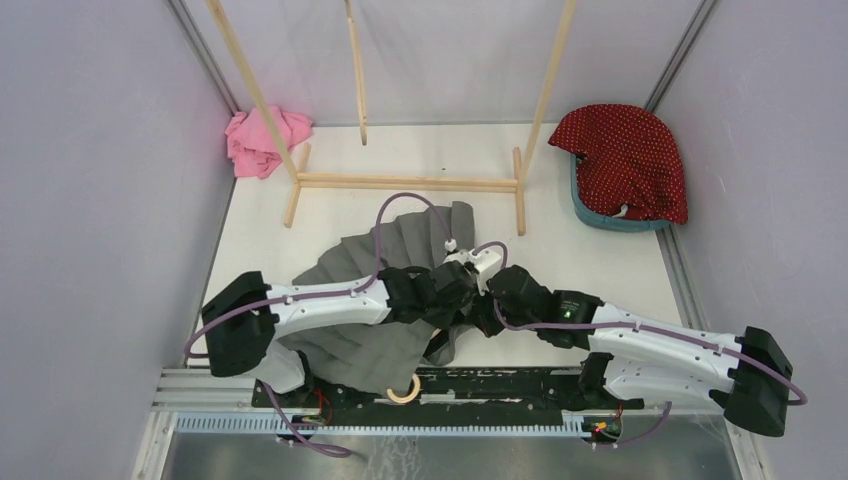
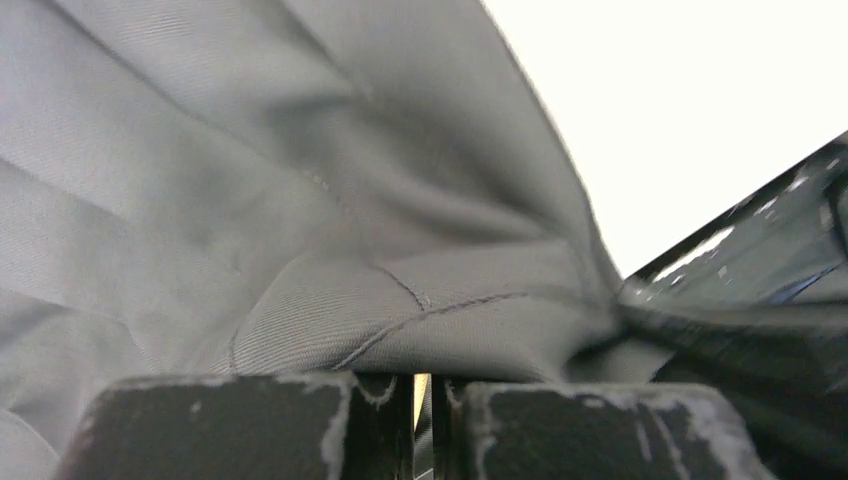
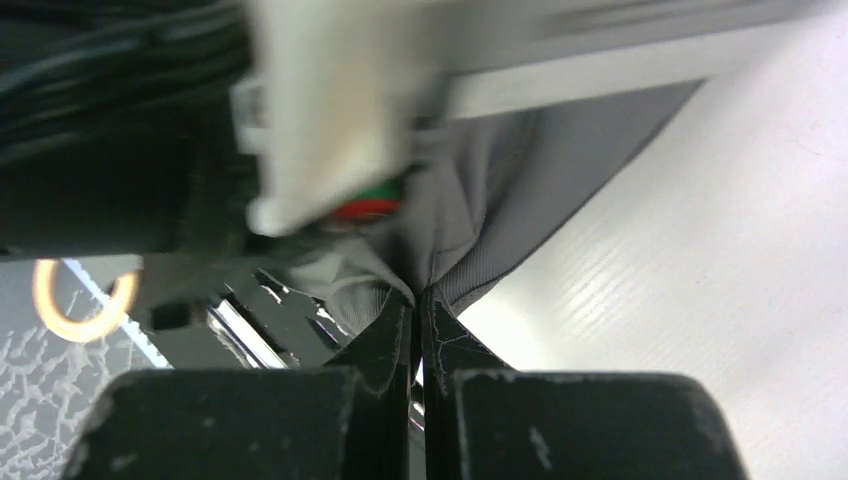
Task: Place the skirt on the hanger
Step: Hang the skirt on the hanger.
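Pinching skirt [image 1: 370, 265], centre-low in top view | left gripper [image 2: 423, 385] closed in its fabric | right gripper [image 3: 420, 300] closed on its edge | tan hook [image 1: 478, 258], likely hanger, at skirt's lower edge | skirt not yet on, early

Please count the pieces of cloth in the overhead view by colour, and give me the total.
Grey: 1, the skirt
Pink: 1, the cloth
Red with white dots: 1, the garment
Total: 3
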Controlling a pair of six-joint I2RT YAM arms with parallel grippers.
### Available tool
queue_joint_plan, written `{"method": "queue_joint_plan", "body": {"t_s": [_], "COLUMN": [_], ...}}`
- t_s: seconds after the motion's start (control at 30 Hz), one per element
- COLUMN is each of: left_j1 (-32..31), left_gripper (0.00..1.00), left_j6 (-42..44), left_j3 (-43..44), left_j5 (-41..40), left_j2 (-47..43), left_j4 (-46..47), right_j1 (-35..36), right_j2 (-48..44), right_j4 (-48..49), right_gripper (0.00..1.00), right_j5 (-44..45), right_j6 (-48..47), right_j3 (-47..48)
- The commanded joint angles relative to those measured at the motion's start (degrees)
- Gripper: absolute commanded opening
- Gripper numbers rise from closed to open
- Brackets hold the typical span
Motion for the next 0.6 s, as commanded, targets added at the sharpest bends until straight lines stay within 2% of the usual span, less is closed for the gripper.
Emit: {"method": "queue_joint_plan", "body": {"t_s": [0.0, 0.13, 0.27, 0.33, 0.43, 0.57], "left_j1": [0.55, 0.71, 0.98, 0.99, 0.91, 0.91], "left_gripper": [0.03, 0.03, 0.04, 0.11, 0.27, 0.36], "left_j6": [0.36, 1.08, 2.01, 2.55, 2.87, 2.75], "left_j3": [9.60, 14.41, 13.90, 12.16, 8.07, 2.32], "left_j5": [-5.14, -6.62, -5.54, -3.24, 2.73, 9.63], "left_j2": [4.37, 7.19, 6.45, 4.98, 0.45, -5.72], "left_j4": [0.79, 1.59, 3.20, 4.06, 6.61, 10.75], "right_j1": [1.82, 2.57, 2.60, 2.60, 2.65, 2.45], "right_j2": [-0.20, -0.42, -0.46, -0.62, -1.64, -3.37], "right_j4": [0.38, 1.86, 2.81, 3.13, 2.97, 2.14], "right_gripper": [0.01, 0.01, 0.01, 0.01, 0.01, 0.01], "right_j5": [-1.43, -1.11, 0.91, 2.10, 3.57, 4.84], "right_j6": [-0.18, 1.04, 1.39, 1.66, 2.13, 2.56], "right_j3": [3.35, 2.83, 1.28, 0.48, -0.48, -1.41]}}
